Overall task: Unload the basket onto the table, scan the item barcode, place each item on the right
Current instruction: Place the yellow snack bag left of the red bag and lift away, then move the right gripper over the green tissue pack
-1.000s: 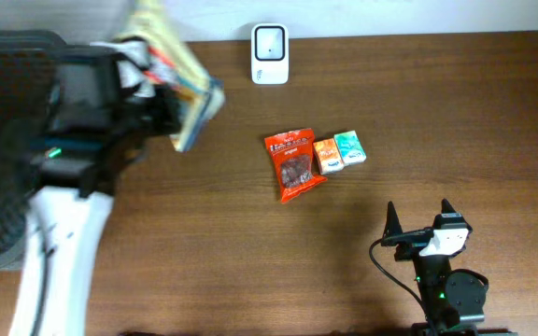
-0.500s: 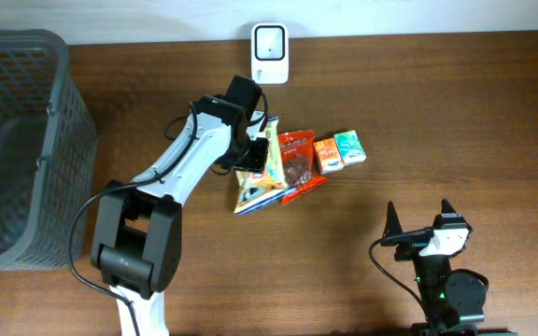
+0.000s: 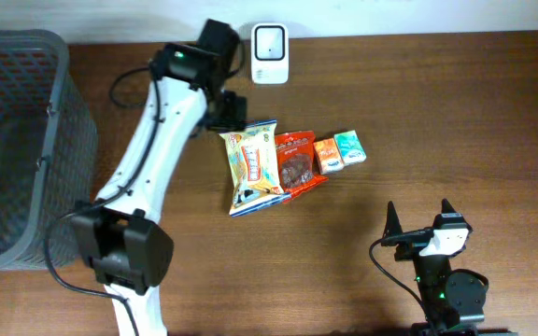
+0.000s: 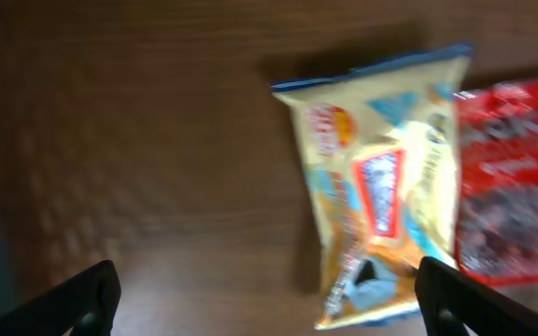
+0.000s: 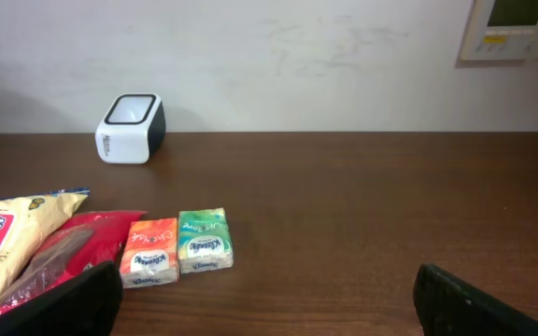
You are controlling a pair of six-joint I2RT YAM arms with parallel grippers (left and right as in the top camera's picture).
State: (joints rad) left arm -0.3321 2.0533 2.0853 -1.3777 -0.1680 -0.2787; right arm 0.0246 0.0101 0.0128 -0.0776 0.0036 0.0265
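The yellow chip bag (image 3: 253,166) lies flat on the bench (image 3: 456,112), touching the red snack bag (image 3: 296,164). Its long axis runs from the scanner (image 3: 270,42) side toward the arm bases. My left gripper (image 3: 233,112) hovers just beside the bag's scanner-side end, spread wide and holding nothing. My right gripper (image 3: 419,220), equally spread and empty, sits well apart.

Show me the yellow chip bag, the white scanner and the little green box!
yellow chip bag (image 3: 253,168), overhead view, middle of its front.
white scanner (image 3: 269,42), overhead view, its top window.
little green box (image 3: 348,147), overhead view, its top face.
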